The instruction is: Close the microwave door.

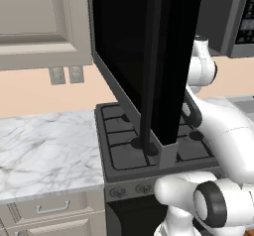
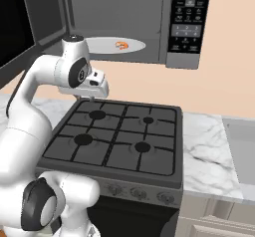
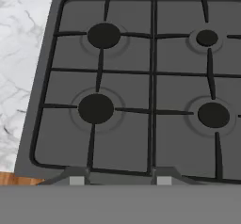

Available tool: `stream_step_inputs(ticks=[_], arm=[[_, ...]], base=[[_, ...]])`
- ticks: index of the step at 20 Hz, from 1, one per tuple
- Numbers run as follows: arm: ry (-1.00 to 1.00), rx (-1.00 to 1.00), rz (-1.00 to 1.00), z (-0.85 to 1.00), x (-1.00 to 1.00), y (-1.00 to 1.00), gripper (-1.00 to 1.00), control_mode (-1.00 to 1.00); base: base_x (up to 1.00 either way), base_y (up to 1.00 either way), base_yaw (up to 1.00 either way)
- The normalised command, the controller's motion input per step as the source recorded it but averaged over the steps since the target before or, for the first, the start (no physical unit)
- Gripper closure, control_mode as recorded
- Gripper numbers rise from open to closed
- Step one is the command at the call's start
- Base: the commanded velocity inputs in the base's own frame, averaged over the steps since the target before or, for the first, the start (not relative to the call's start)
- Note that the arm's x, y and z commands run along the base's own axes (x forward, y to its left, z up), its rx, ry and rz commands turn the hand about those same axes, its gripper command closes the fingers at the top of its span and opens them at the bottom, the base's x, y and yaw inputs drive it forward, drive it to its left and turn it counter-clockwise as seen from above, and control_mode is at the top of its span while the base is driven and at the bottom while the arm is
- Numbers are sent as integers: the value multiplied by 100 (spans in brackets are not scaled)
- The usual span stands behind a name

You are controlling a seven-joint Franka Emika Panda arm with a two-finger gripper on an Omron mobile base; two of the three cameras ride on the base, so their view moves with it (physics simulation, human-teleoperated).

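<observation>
The microwave (image 2: 119,7) hangs above the stove, its cavity exposed and a keypad strip (image 2: 188,17) at its right. The microwave door (image 1: 129,46), a big glossy black panel with a long black bar handle (image 1: 151,66), stands swung out towards the base; its edge also runs down the left side (image 2: 15,24) of the right base view. My gripper (image 2: 99,92) hangs over the stove's back left, below the cavity and to the right of the door, apart from it. In the hand view the gripper (image 3: 120,180) is open, with nothing between the fingertips (image 3: 75,179).
A black gas stove (image 2: 119,136) with several burners lies under the hand (image 3: 150,86). A white turntable plate (image 2: 102,46) inside the cavity carries a small orange item (image 2: 120,44). Marble counter (image 1: 44,150) flanks the stove, with beige cabinets (image 1: 34,22) above left and a sink (image 2: 241,151) at right.
</observation>
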Motion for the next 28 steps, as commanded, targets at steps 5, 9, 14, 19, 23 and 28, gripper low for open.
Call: stream_step_inputs(ticks=[5,9,14,19,23,28], arm=[[-9,0,1,1,-25,0,-100,-100],[-51,0,3,66,-96,8,-100,-100],[-56,0,0,92,-100,3,-100,-100],[-58,2,0,98,-100,0,-100,-100],[-51,4,0,88,-100,0,-100,-100],[-49,1,-7,68,-100,0,-100,-100]], base=[[0,0,0],[0,0,0],[0,0,0],[0,0,0],[0,0,0],[0,0,0]])
